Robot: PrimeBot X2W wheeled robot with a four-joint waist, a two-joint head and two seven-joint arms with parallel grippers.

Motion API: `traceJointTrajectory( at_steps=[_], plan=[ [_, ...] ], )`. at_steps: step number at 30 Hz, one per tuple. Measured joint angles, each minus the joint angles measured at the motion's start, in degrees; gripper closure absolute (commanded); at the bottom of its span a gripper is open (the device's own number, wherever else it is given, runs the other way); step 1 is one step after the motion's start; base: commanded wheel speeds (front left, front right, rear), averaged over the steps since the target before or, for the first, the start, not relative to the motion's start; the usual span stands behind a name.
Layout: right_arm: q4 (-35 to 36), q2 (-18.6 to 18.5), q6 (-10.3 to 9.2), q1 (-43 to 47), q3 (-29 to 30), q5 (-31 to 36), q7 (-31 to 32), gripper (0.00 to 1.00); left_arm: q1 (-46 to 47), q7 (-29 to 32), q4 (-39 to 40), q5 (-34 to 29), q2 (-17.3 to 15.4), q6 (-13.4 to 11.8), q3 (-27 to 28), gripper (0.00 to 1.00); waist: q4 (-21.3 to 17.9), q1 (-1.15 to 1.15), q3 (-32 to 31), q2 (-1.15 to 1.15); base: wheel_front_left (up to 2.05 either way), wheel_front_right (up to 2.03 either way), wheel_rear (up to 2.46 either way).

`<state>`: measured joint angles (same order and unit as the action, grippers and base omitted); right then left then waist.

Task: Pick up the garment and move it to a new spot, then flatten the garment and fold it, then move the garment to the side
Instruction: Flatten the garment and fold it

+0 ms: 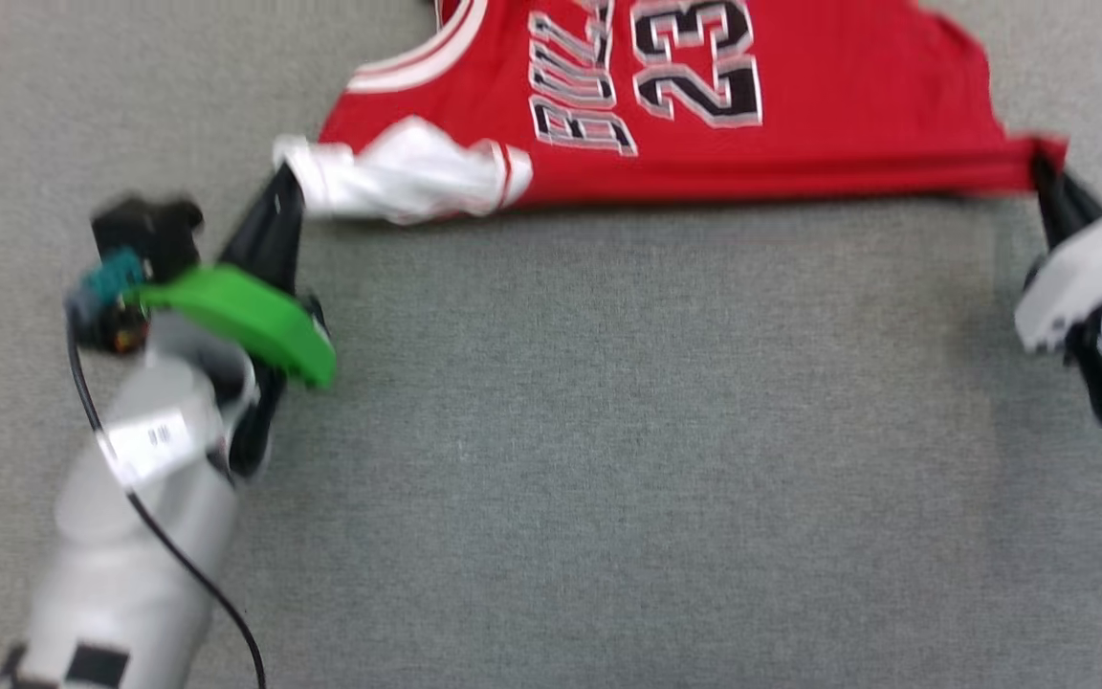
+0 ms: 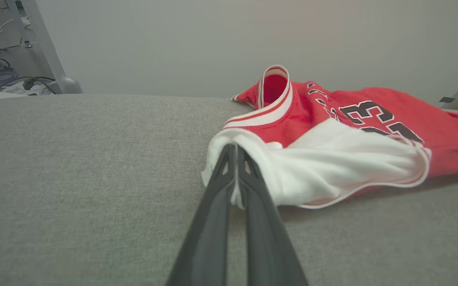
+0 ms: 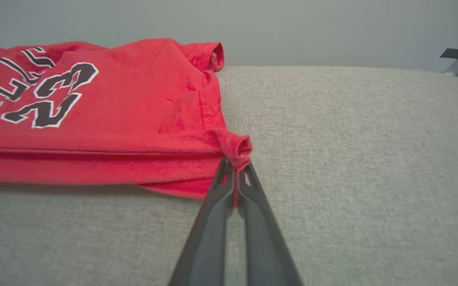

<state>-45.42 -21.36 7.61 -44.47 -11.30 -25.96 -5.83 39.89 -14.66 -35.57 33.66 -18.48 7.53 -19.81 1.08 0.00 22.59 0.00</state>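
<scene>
Head view | left fingers (image 1: 269, 225) pinch garment (image 1: 800, 96) sleeve; right fingers (image 1: 1063, 206) pinch hem

grey fabric surface (image 1: 608, 431); red garment (image 1: 800, 105) lies on it

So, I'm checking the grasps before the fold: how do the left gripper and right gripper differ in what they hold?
The left gripper pinches the bunched white sleeve; the right gripper pinches a small rolled red corner. The left gripper's wrist carries a green part; the right gripper's has a pale grey cover. Both are shut on the garment, which is stretched between them.
</scene>
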Motion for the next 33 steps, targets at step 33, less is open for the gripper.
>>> traceJointTrajectory(
  at_steps=[33],
  plan=[
    [54.67,18.51,0.42,62.67,27.67,10.90,27.29,1.00,-53.20,7.67,38.17,3.30,-2.26,-14.92,4.27,1.00,2.59,0.00,-19.77,0.00,0.00,0.00,0.00]
  ],
)
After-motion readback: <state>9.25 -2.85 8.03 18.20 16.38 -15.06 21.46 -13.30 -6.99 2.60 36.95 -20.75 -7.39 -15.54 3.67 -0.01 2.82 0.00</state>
